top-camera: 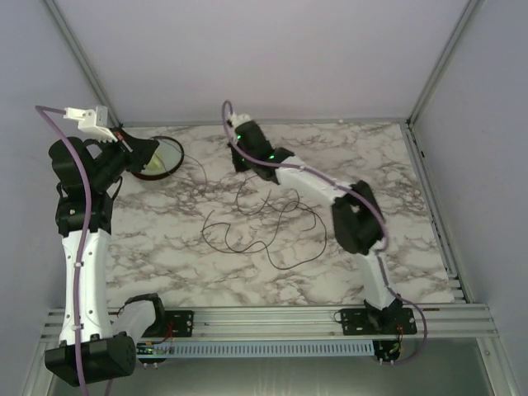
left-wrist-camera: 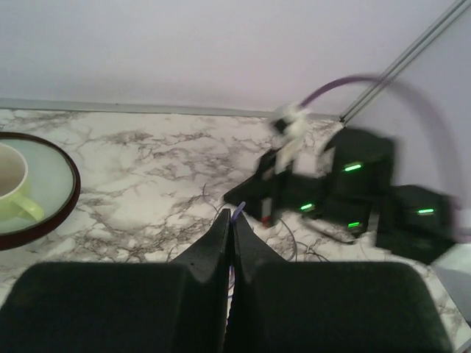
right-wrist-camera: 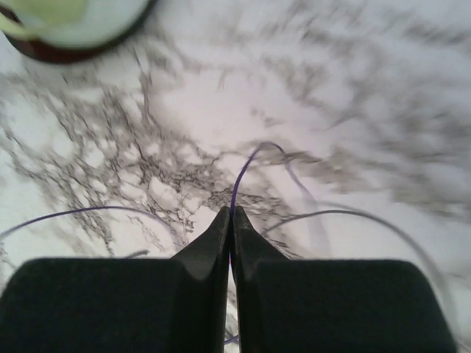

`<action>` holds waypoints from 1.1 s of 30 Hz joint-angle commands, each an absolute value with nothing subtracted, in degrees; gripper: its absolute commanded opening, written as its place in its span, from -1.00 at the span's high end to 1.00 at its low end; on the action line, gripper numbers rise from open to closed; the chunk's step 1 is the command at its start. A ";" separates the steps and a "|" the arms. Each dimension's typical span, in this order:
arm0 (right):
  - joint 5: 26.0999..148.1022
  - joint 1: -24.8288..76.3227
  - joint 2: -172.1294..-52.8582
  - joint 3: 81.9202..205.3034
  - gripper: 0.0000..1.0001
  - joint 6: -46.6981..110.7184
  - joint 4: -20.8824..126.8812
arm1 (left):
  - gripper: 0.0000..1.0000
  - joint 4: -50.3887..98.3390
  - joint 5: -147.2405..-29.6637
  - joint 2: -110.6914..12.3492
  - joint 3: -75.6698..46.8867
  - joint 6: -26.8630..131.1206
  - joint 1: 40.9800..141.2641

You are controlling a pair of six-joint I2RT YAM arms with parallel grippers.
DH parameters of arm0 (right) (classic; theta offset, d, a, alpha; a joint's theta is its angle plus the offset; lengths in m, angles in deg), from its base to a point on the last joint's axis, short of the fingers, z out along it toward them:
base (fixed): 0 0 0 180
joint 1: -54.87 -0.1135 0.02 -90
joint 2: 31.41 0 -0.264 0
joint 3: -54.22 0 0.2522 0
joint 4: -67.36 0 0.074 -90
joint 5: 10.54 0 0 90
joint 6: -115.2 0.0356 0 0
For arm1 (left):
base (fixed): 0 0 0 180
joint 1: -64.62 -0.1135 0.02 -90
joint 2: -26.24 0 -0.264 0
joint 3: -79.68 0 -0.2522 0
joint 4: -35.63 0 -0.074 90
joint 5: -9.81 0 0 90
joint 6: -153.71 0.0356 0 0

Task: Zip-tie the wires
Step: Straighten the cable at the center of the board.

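Right gripper (right-wrist-camera: 232, 213) closed, pinching one strand of the wires (right-wrist-camera: 241, 176); the strand arcs up from the tips. Left gripper (left-wrist-camera: 232, 217) closed too, purple sliver at the tips, can't tell what. Wires: hair-thin dark loops, loose tangle mid-worktop (top-camera: 379, 165). Worktop is flat, white marble print with grey veining. Ribbed aluminium rail (top-camera: 272, 318) on near edge. Round dark-rimmed plate (left-wrist-camera: 73, 193) with yellow-green cup (left-wrist-camera: 11, 187) at far-left corner. Plain pale walls (top-camera: 247, 49).

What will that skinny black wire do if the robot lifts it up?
Probably floppy: the wire lies in loose, wandering loops on the table, so it would likely droop and drag. It looks hair-thin, so likely very light. It may slip, since so little sits between the fingers of the right gripper.
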State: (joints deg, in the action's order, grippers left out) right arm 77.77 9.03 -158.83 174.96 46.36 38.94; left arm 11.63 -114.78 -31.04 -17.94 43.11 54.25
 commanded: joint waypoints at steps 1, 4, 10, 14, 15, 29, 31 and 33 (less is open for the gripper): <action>67.91 9.99 -144.07 172.14 1.00 39.93 39.83 | 1.00 12.63 -113.55 -30.57 -19.03 44.23 54.44; 62.61 10.81 -136.89 167.52 1.00 38.97 36.43 | 1.00 13.34 -113.86 -30.63 -19.76 43.97 54.43; 51.41 15.69 -117.91 150.75 1.00 41.53 27.28 | 1.00 13.87 -116.57 -30.97 -23.04 43.36 54.43; 45.22 20.36 -103.56 141.45 1.00 44.45 20.85 | 1.00 13.86 -118.18 -30.36 -27.13 42.78 55.04; 44.51 21.72 -100.53 139.72 1.00 45.25 19.11 | 1.00 13.87 -118.17 -30.31 -28.40 42.55 55.60; 39.16 30.95 -82.65 124.02 1.00 52.18 10.57 | 1.00 14.76 -110.61 -33.40 -45.36 40.52 68.56; 37.93 31.11 -82.92 122.72 1.00 52.21 11.13 | 1.00 15.39 -109.69 -34.03 -46.69 40.45 68.86; 37.25 31.24 -83.76 121.26 1.00 52.29 11.90 | 1.00 15.51 -109.01 -35.05 -47.47 40.47 69.30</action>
